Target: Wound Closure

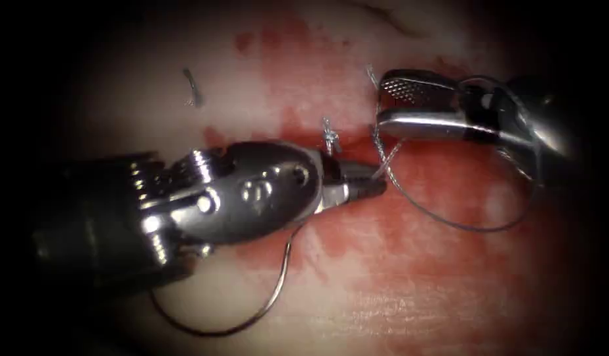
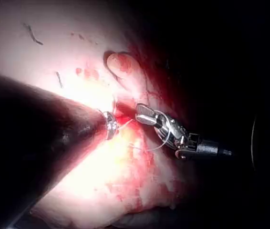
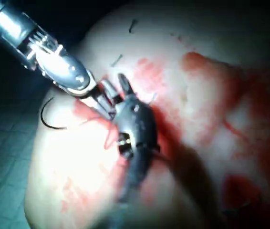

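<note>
Thread point(image 1: 449, 221) was gripped by the closed left end effector point(image 1: 374, 184); the right end effector point(image 1: 400, 105), at two o'clock, was spread open, empty. Needle point(image 1: 252, 316) lay free on the tissue point(image 1: 120, 99). Knot-tying was judged underway.

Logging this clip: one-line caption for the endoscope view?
Left end effector shut on thread; right end effector open; needle lies free on tissue.

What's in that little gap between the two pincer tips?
In the endoscope view, thread crosses from the left pincer, shut on it, up to the open right pincer, over red-stained tissue.
</note>
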### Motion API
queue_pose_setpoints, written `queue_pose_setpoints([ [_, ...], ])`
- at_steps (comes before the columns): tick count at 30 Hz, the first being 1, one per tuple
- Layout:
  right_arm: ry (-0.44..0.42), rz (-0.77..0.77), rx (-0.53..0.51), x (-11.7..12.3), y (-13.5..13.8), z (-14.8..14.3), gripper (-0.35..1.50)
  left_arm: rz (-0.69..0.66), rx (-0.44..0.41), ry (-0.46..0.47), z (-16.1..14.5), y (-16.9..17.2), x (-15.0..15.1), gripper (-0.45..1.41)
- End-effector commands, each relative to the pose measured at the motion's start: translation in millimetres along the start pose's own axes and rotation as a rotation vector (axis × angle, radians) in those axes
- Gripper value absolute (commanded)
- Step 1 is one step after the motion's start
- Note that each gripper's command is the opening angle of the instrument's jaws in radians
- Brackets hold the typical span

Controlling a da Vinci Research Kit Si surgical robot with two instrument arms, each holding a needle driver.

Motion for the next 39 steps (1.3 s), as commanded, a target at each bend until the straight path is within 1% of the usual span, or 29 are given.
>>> queue_pose_setpoints([
  [1,-0.025,0.0,-0.009,-0.4,0.3,1.4,0.31,0.003,-0.003,0.004,0.6,-0.2,0.3,-0.35],
  [3,-0.073,0.013,-0.025,-0.7,0.6,1.8,0.34,0.004,-0.002,0.003,0.3,0.0,0.2,-0.35],
  [4,-0.122,0.025,-0.059,-1.3,1.7,2.8,0.41,0.005,-0.004,0.003,0.1,0.2,0.2,-0.35],
  [5,-0.131,0.03,-0.068,-1.4,2.0,3.1,0.42,0.004,-0.004,0.003,0.0,0.3,0.2,-0.35],
  [6,-0.149,0.039,-0.088,-1.7,2.8,3.6,0.54,0.003,-0.004,0.003,0.0,0.4,0.4,-0.35],
  [12,-0.195,0.055,-0.123,-3.2,4.5,5.1,0.61,0.0,-0.004,0.002,-0.1,0.3,0.8,-0.35],
  [15,-0.207,0.068,-0.134,-3.7,5.0,5.3,0.81,0.0,-0.004,0.002,-0.1,0.4,0.8,-0.35],
  [16,-0.224,0.088,-0.14,-4.0,5.1,5.5,0.89,0.0,-0.004,0.002,-0.2,0.4,0.8,-0.35],
  [17,-0.229,0.092,-0.144,-4.2,5.1,5.6,0.91,0.0,-0.004,0.002,-0.2,0.4,0.8,-0.35],
  [18,-0.254,0.095,-0.145,-4.5,5.2,5.8,0.94,0.0,-0.004,0.002,-0.2,0.5,0.8,-0.35],
  [22,-0.29,0.12,-0.126,-5.3,5.1,6.1,0.96,0.0,-0.005,0.002,-0.3,0.6,0.8,-0.35],
  [24,-0.311,0.146,-0.113,-5.9,4.9,6.3,0.88,0.0,-0.005,0.002,-0.4,0.8,0.8,-0.35],
  [27,-0.325,0.174,-0.097,-6.6,4.5,6.5,0.81,-0.001,-0.006,0.002,-0.4,0.8,0.9,-0.35],
  [30,-0.326,0.19,-0.078,-6.5,4.2,6.4,0.58,0.0,-0.008,0.003,-0.6,0.7,0.9,-0.35],
  [31,-0.326,0.191,-0.071,-6.4,4.1,6.3,0.39,0.0,-0.009,0.003,-0.7,0.6,0.9,-0.35],
  [32,-0.326,0.192,-0.063,-6.4,4.1,6.2,0.05,0.001,-0.01,0.003,-0.7,0.6,0.8,-0.35],
  [33,-0.326,0.194,-0.052,-6.4,4.1,6.2,-0.23,0.001,-0.008,0.002,-0.8,0.6,0.8,-0.35],
  [34,-0.326,0.194,-0.051,-6.4,4.1,6.1,-0.35,0.001,-0.009,0.002,-0.8,0.6,0.8,-0.35],
  [39,-0.298,0.202,-0.046,-5.9,4.3,5.4,-0.35,0.004,-0.004,-0.002,-1.3,0.1,0.5,-0.35],
])
